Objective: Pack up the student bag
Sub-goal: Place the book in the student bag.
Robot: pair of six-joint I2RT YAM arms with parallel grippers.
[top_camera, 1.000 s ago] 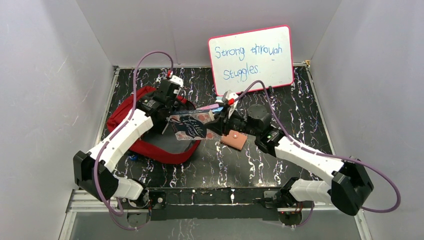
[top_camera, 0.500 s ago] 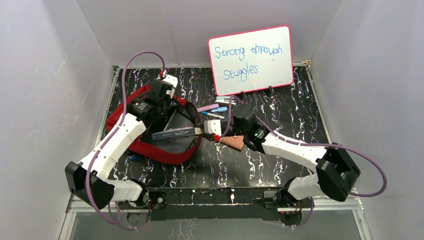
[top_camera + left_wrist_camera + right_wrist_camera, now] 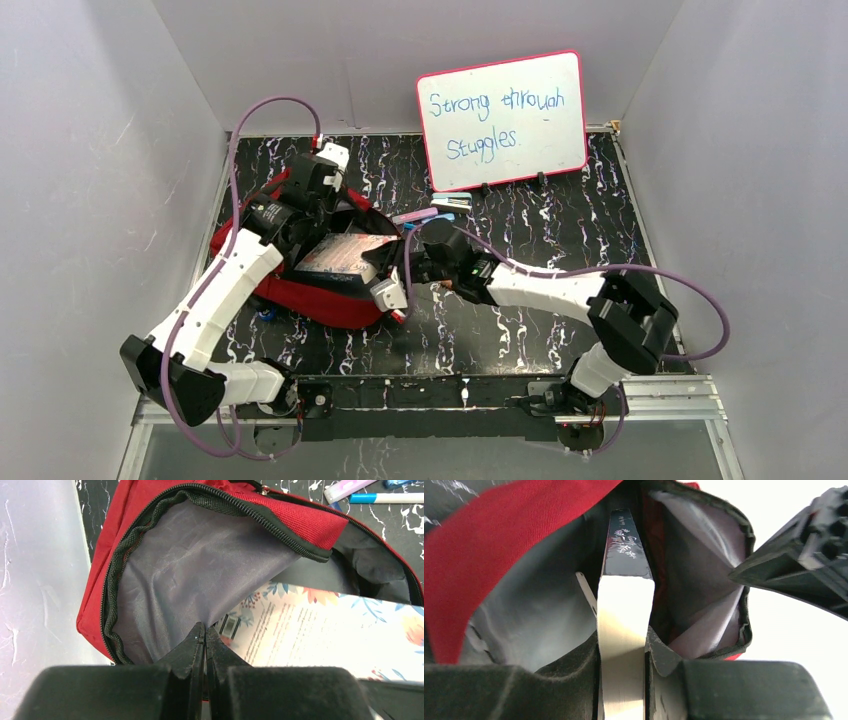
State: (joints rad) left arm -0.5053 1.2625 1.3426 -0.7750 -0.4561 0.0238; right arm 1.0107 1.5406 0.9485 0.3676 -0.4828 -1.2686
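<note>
The large soft red fabric student bag (image 3: 335,308) lies left of centre in the overhead view, on the black marbled table (image 3: 560,240), with its unzipped mouth gaping toward the right. That gape looks like the work of the left gripper (image 3: 204,636). Its fingers are pressed together on a fold of the bag's grey lining (image 3: 190,575), lifting the upper flap so the opening is wide.

A flat floral-covered book (image 3: 330,625) is partly inside, across the lower right of the left wrist view. The right gripper (image 3: 623,652) pinches the book's edge between its two fingers, apparently to feed it in edge-first.

A lilac pen (image 3: 350,486) and a blue-and-white pen (image 3: 387,498) lie on the table just beyond the bag, at that view's upper right, probably awaiting their turn.
</note>
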